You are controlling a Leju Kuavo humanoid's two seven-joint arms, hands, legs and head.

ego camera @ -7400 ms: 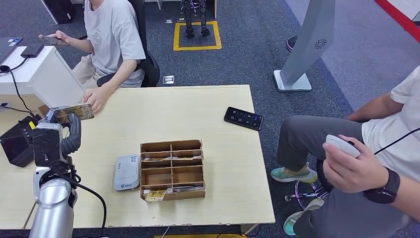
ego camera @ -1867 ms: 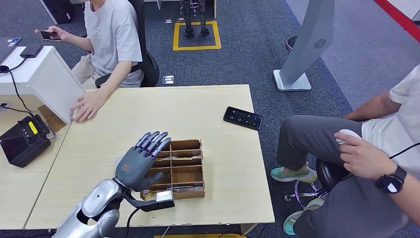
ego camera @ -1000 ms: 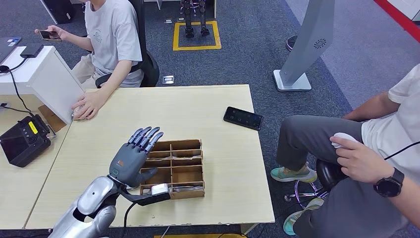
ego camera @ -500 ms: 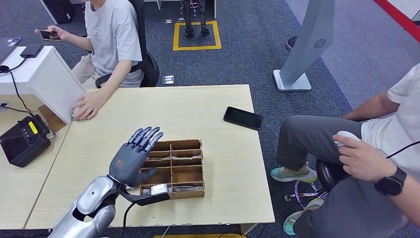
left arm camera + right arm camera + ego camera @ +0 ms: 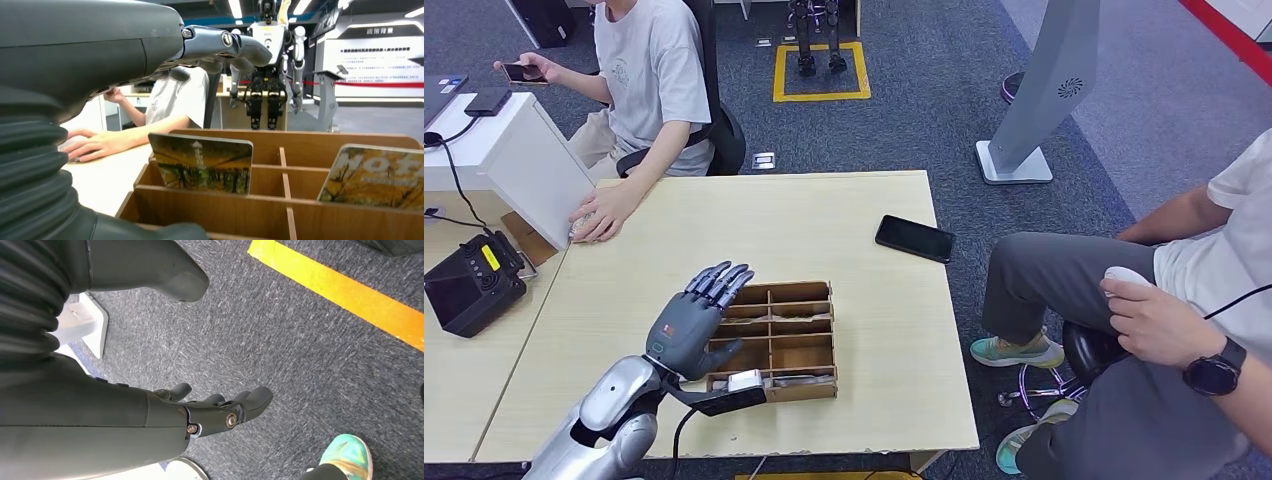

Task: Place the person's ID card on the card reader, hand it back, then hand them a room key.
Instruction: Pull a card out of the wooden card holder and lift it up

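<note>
Left hand [image 5: 692,322] empty, fingers spread, hovering over the 9 o'clock side of the wooden organizer [image 5: 809,345] where the room key cards [image 5: 202,163] stand upright; cards look thin, stiff, slick, so pinch the exposed top edge; right hand [image 5: 210,410] hangs empty, fingers loosely apart.

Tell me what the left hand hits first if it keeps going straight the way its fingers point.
Probably nothing on the table. The left hand hovers open at its left edge, fingers aimed over the far-left compartments, so it clears the divider walls and upright cards. Height above the box is unclear.
</note>
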